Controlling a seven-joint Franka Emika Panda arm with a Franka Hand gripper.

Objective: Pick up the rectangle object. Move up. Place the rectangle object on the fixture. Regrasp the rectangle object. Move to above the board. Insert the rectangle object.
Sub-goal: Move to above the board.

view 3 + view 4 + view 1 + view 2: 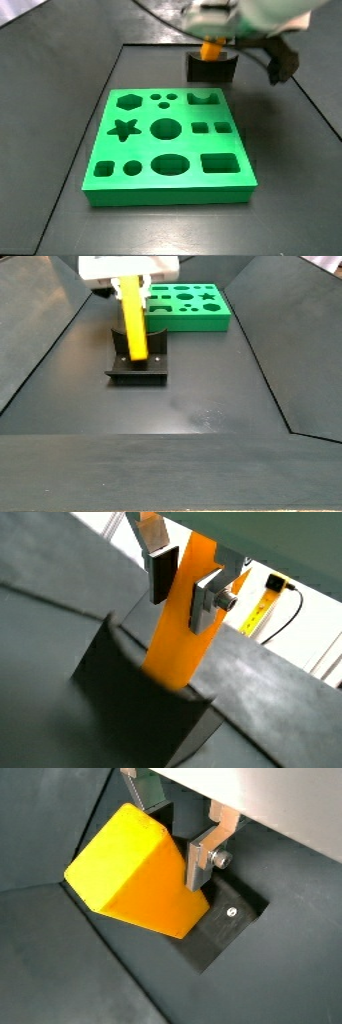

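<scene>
The hand (187,580) pinches the upright rectangle object (185,622) near its top; the block's lower end is just above the fixture (138,364), beside the board (168,145).

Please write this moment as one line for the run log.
gripper: shut on rectangle object | object: upright, lower end above fixture | board: empty

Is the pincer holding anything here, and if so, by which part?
The pincer grips the orange-yellow block near its upper end, one finger on each side. The block is held upright, lower end just above the dark fixture.
</scene>
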